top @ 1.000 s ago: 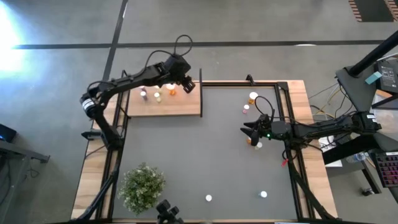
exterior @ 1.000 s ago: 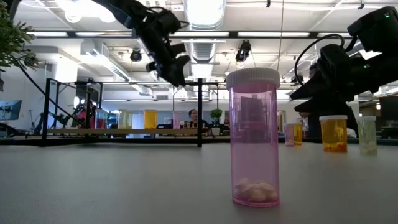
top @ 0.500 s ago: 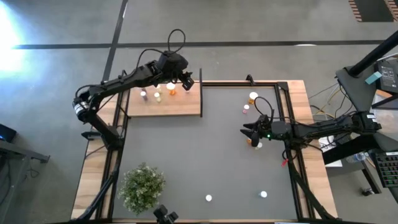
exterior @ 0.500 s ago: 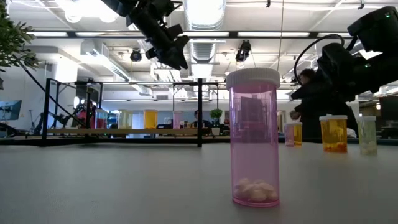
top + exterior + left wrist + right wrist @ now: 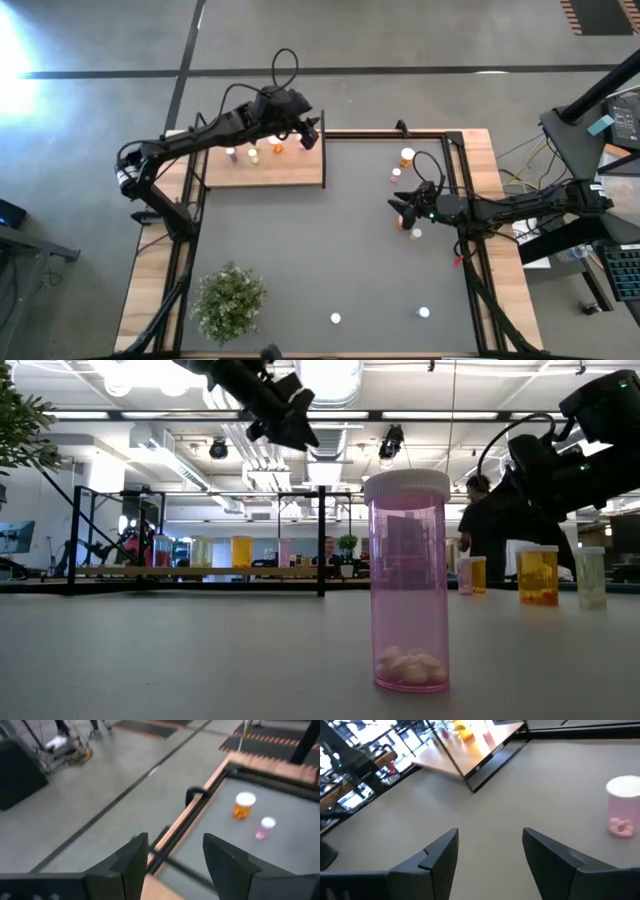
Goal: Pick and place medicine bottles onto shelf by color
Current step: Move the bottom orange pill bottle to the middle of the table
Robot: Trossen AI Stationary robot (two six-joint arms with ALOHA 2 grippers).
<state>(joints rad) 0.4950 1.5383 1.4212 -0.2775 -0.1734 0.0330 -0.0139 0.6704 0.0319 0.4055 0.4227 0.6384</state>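
The light-wood shelf [image 5: 265, 168] lies at the table's far left with about five small bottles standing on it, pale ones [image 5: 230, 152] [image 5: 253, 156] and an orange one [image 5: 277, 148]. My left gripper [image 5: 312, 131] is open and empty, high above the shelf's far right corner; it also shows in its wrist view [image 5: 172, 862]. My right gripper [image 5: 400, 207] is open and empty above the table's right part, pointing left. An orange bottle [image 5: 407, 157] and a pink bottle [image 5: 396, 175] stand beyond it. An orange bottle [image 5: 402, 226] and a white bottle [image 5: 416, 234] stand beside its wrist.
Two white-capped bottles [image 5: 335, 319] [image 5: 424, 313] stand near the table's near edge; the pink one [image 5: 408, 580] fills the low view. A green plant [image 5: 230, 298] stands at the near left. Black rods [image 5: 323, 150] rise at the shelf's edges. A person [image 5: 485, 540] moves behind the table.
My left gripper has risen from just over the shelf's bottles and gone a little toward the table's right edge, staying empty.
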